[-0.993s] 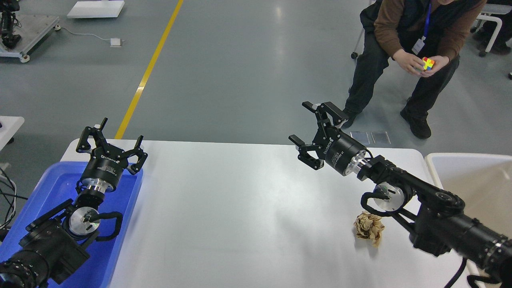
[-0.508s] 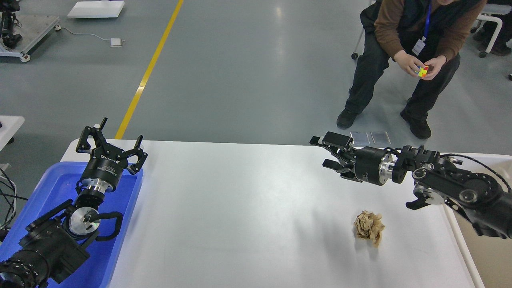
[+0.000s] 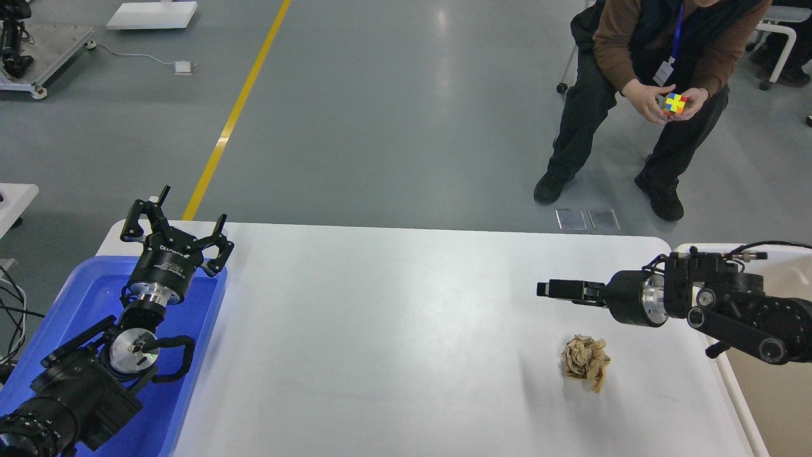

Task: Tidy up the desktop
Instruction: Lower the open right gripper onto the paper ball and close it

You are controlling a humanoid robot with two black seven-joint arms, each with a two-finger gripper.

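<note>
The white desktop (image 3: 380, 330) carries one crumpled brown paper ball (image 3: 585, 363) near its right front. My right gripper (image 3: 550, 289) points left, slanting down above the desktop, up and a little left of the ball and apart from it. It is seen edge-on, so its fingers cannot be told apart. Nothing shows in it. My left gripper (image 3: 177, 219) is open and empty above the far end of the blue tray (image 3: 89, 298) at the desktop's left edge.
An off-white bin (image 3: 771, 406) stands at the desktop's right edge, under my right arm. A seated person (image 3: 647, 57) holds a coloured cube beyond the far right corner. A yellow floor line (image 3: 235, 114) runs behind the table.
My right arm has swung down and to the right, from high over the far edge to slanting down above the desktop near the ball. Its gripper turned edge-on. The left arm has not moved.
</note>
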